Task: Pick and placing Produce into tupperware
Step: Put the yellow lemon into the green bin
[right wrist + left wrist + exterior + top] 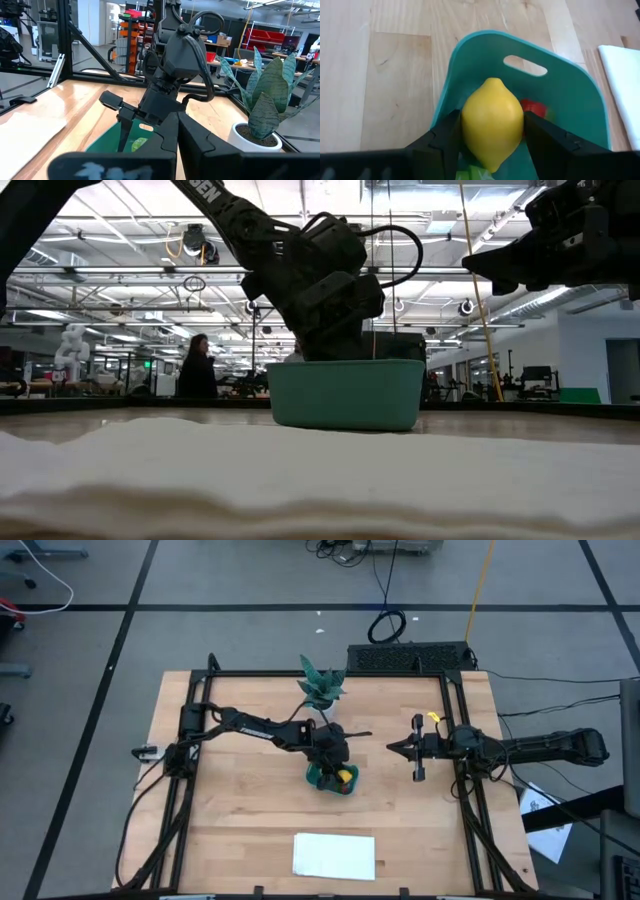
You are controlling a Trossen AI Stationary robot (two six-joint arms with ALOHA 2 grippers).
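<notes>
The teal tupperware (322, 780) (345, 393) (570, 95) stands on the wooden table near its middle. My left gripper (338, 772) (492, 132) reaches down into it from above, shut on the yellow lemon (492, 127) (347, 777). The dark red piece (534, 107) lies on the container floor beyond the lemon. A bit of the light-green piece (475, 173) shows under the lemon. In the low view the container wall hides all the produce. My right gripper (393, 748) (480, 265) hovers shut in the air to the container's right, touching nothing. My left gripper pinches the lemon across its widest middle (467, 130), one finger (442, 145) on each side. The fingers come from above, pointing down into the tupperware. The lemon's pointed end faces away from the wrist. Whether the lemon rests on the container floor cannot be told.
A spiky green potted plant (322, 688) (265, 107) stands just beyond the tupperware toward the far edge. A white flat sheet (334, 855) (625, 85) lies near the table's near edge. A black frame (455, 720) runs around the tabletop. People show far behind in the low view.
</notes>
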